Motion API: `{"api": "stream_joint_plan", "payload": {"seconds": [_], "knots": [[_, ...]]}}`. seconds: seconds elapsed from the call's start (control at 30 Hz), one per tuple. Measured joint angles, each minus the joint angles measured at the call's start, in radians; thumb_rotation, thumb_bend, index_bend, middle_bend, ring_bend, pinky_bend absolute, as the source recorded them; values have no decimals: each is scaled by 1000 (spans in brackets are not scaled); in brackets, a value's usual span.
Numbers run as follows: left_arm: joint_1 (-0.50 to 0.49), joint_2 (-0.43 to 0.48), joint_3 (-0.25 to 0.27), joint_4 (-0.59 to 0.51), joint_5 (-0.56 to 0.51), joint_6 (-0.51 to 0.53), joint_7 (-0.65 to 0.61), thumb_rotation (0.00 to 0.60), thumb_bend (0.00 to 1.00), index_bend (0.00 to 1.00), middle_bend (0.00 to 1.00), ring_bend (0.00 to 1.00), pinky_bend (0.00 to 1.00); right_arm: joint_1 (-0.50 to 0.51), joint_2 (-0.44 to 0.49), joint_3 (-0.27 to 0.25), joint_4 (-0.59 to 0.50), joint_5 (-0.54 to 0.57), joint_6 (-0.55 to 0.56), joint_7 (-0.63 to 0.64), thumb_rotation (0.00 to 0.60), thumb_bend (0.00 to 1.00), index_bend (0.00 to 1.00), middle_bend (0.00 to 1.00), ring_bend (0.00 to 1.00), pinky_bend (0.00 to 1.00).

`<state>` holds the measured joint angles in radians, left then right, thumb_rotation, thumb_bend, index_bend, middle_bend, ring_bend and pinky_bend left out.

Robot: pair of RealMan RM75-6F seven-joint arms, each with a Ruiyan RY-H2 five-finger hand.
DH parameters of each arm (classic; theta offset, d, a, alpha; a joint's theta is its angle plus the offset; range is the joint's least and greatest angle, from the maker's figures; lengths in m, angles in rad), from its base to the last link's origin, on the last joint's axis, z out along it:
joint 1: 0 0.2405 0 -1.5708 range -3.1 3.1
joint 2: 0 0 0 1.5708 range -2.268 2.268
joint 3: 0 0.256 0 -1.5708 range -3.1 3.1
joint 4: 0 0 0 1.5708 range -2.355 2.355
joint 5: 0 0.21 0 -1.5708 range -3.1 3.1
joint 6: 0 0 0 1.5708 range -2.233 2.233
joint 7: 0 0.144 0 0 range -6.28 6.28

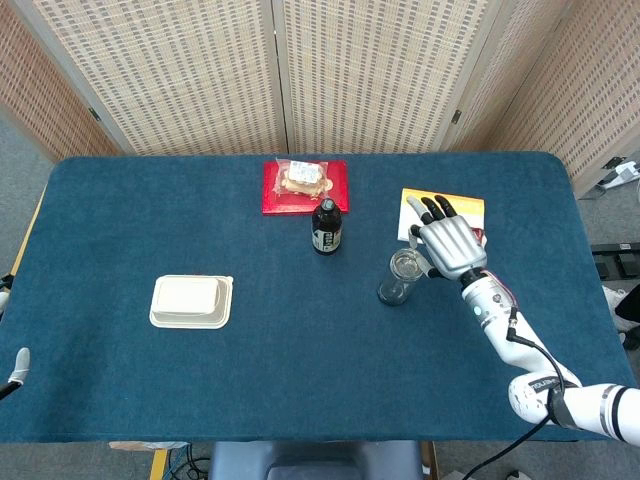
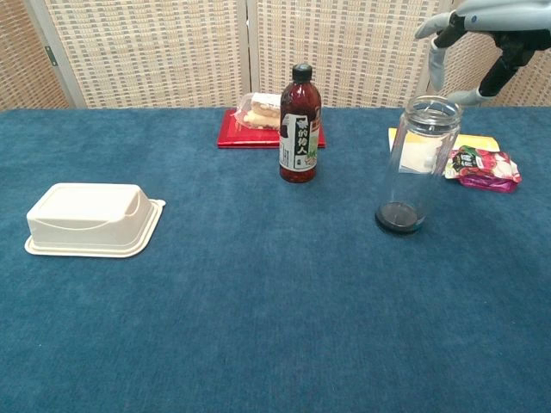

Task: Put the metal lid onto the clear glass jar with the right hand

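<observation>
The clear glass jar stands upright right of the table's centre, its mouth uncovered. My right hand hovers just right of and beyond the jar, above rim height, palm down over a yellow pad. Its index finger is bent down towards the thumb, the other fingers are stretched out, and nothing shows between them. No metal lid shows in either view; the spot under the hand is hidden. Only a pale tip of my left hand shows at the table's left edge.
A dark bottle stands left of the jar, with a red tray holding a wrapped snack behind it. A pink packet lies beside the yellow pad. A white lidded box sits at the left.
</observation>
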<state>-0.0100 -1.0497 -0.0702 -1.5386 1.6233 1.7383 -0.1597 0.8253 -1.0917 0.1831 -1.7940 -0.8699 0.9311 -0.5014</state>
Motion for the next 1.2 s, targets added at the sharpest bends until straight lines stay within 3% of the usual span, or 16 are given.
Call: {"api": "stream_joint_plan", "payload": {"seconds": [0.33,0.67,1.2], "knots": [[0,-1,-4,1,-4,0,1,600,425,0,0,0,11,-18,42,2,-64,-46,20,47,600,389,449,0,0,0],[-4,-8,-3,-3,-4,-8,25,600,424,0,0,0,11,-62,94,-42,-141,-133,42,54,600,384,446,0,0,0],[-2,-6,-2,-6,3,-1,14,600,425,0,0,0,11,-67,59,-76,-111,-128,17,37,600,384,446,0,0,0]]}}
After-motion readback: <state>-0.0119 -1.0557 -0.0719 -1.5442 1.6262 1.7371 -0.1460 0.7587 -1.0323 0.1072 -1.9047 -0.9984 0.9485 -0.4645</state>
